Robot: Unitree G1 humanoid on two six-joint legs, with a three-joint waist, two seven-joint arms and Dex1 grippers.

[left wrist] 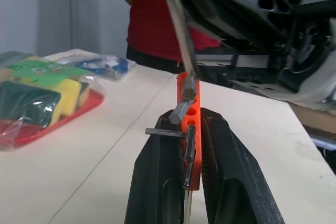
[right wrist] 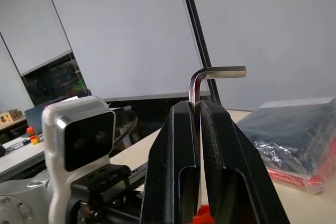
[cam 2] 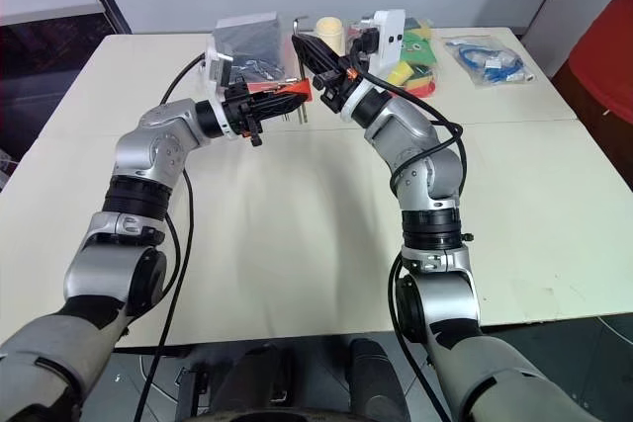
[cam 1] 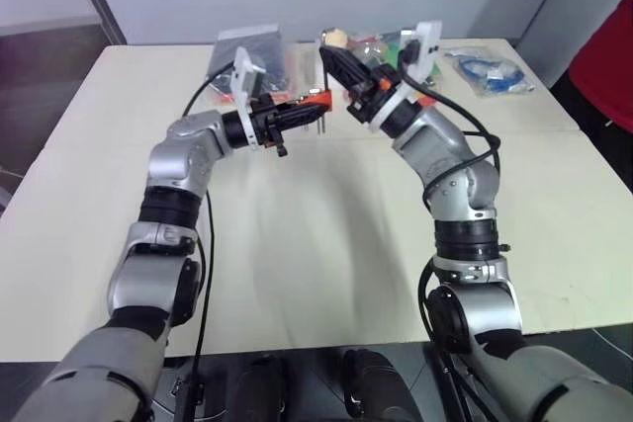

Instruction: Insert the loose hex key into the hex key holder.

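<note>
Hex key holder (left wrist: 189, 109) is clamped in left end effector (cam 1: 302, 116), held above worktop (cam 1: 326, 244) toward far edge. Loose hex key (right wrist: 202, 80) is pinched in right end effector (cam 1: 331, 54); its long leg's tip is at holder's top hole.

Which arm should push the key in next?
Probably the right. Its tool grips the key, whose tip already sits at a hole in the holder. The left tool just holds the holder.
</note>
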